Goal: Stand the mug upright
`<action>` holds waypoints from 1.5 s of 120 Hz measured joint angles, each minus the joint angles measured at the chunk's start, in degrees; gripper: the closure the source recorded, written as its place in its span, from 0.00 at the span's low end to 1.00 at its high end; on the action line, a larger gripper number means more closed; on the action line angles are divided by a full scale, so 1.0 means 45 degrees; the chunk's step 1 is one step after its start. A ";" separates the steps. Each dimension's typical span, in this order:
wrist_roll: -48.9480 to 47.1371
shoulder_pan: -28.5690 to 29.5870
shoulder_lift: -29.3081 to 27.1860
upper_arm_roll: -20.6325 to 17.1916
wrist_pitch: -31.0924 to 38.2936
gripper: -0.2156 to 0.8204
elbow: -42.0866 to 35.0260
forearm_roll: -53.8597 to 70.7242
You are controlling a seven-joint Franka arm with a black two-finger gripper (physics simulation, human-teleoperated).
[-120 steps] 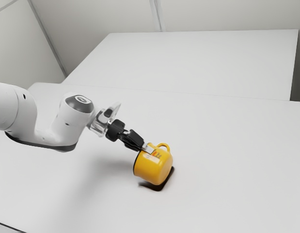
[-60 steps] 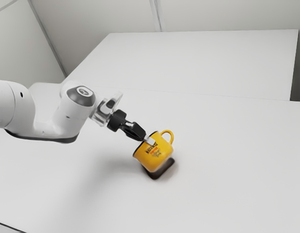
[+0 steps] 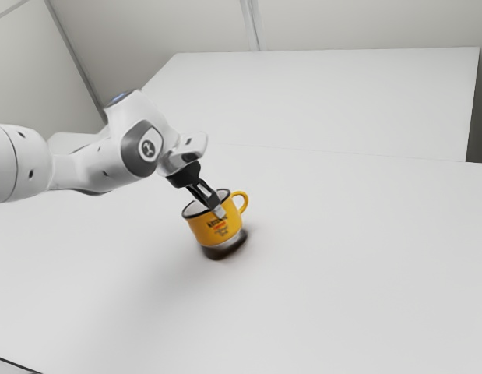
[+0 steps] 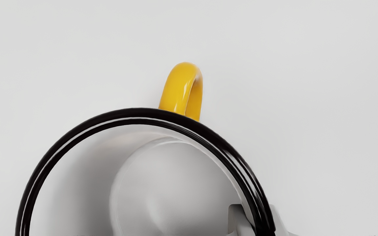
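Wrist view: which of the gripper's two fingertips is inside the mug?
The fingertip within the black rim, against the pale inside of the mug. The other fingertip is beyond that rim, outside the mug.

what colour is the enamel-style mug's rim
Black; the mug's rim shows best in the wrist view, against the white inside.

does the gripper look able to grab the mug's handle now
Probably not: the gripper is shut on the mug's wall, one finger inside, one outside, and would likely have to let go before reaching the handle.
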 joint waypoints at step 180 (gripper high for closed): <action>-0.9451 -0.1738 -0.0337 0.0205 0.0409 0.27 -0.0704 0.5387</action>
